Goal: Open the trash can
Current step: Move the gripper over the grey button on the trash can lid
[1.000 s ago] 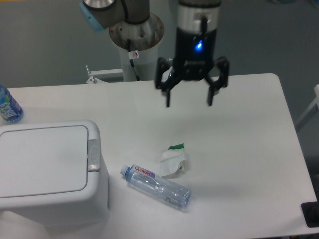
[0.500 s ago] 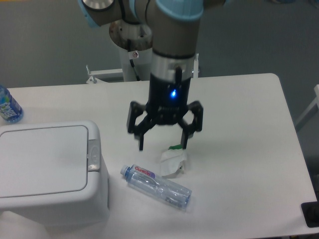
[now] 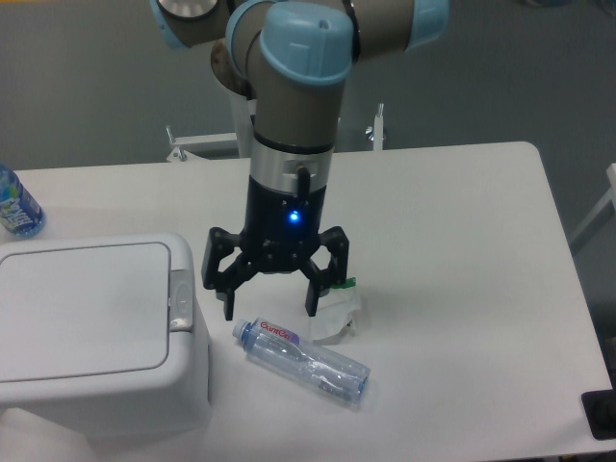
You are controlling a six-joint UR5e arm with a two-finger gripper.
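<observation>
- I see my gripper (image 3: 270, 308) pointing down with its two black fingers spread wide apart, and nothing is held between them.
- A blue light shines on the black body of the gripper, just above the fingers.
- The left fingertip (image 3: 229, 310) hangs just to the right of the trash can (image 3: 96, 337), near the grey latch (image 3: 180, 300) on its right rim; I cannot tell if it touches anything.
- The right fingertip (image 3: 311, 305) is in front of a crumpled white wrapper with a green edge (image 3: 339, 313), which lies on the table (image 3: 462, 250).
- Just near of the gripper lies a clear plastic bottle (image 3: 301, 359) on its side, with its cap toward the left and a red printed label close to the neck.
- The trash can stands at the near left of the table. It is white and boxy with rounded corners, and its flat lid (image 3: 82, 313) lies closed.
- At the far left edge I see part of a blue bottle (image 3: 16, 205), well apart from the gripper.
- The arm (image 3: 294, 106) goes up from the gripper to a blue joint cap and then toward its base at the far side of the table.
</observation>
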